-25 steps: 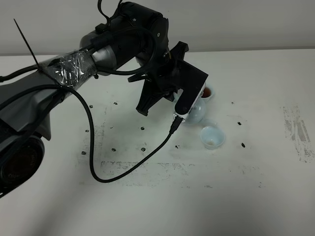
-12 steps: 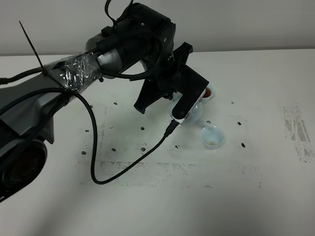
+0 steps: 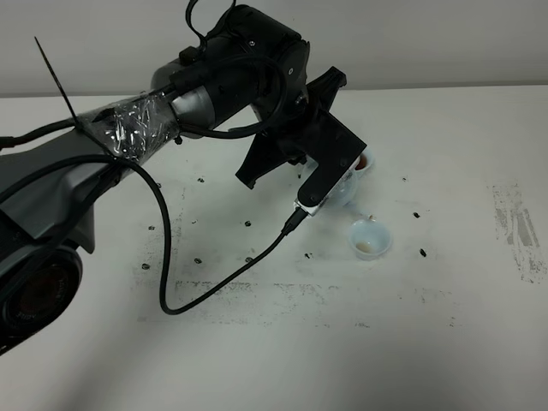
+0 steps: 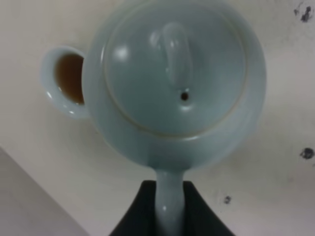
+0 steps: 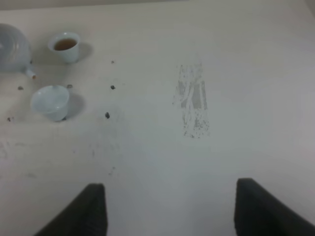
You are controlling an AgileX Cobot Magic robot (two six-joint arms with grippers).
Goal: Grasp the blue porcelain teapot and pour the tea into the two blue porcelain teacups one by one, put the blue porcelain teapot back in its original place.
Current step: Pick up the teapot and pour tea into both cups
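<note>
My left gripper [image 3: 330,175] is shut on the straight handle of the blue porcelain teapot [image 3: 347,190], which it holds roughly level between the two blue porcelain teacups. In the left wrist view the teapot [image 4: 172,73] fills the frame, lid up, with its handle between my black fingers [image 4: 142,211]. The far teacup [image 3: 364,161] holds brown tea and also shows in the left wrist view [image 4: 66,81]. The near teacup [image 3: 370,239] has a little brown liquid at the bottom. The right wrist view shows the teapot [image 5: 12,46], the far teacup [image 5: 65,45] and the near teacup [image 5: 50,102] from a distance. My right gripper [image 5: 172,216] is open and empty.
The white table [image 3: 445,325] carries small dark specks and a grey scuffed patch [image 3: 518,227] at the right. A black cable [image 3: 214,291] hangs from my left arm and loops over the table's middle. The wall runs along the back edge.
My left gripper has turned the teapot a little, almost in place. The teacups have not moved.
</note>
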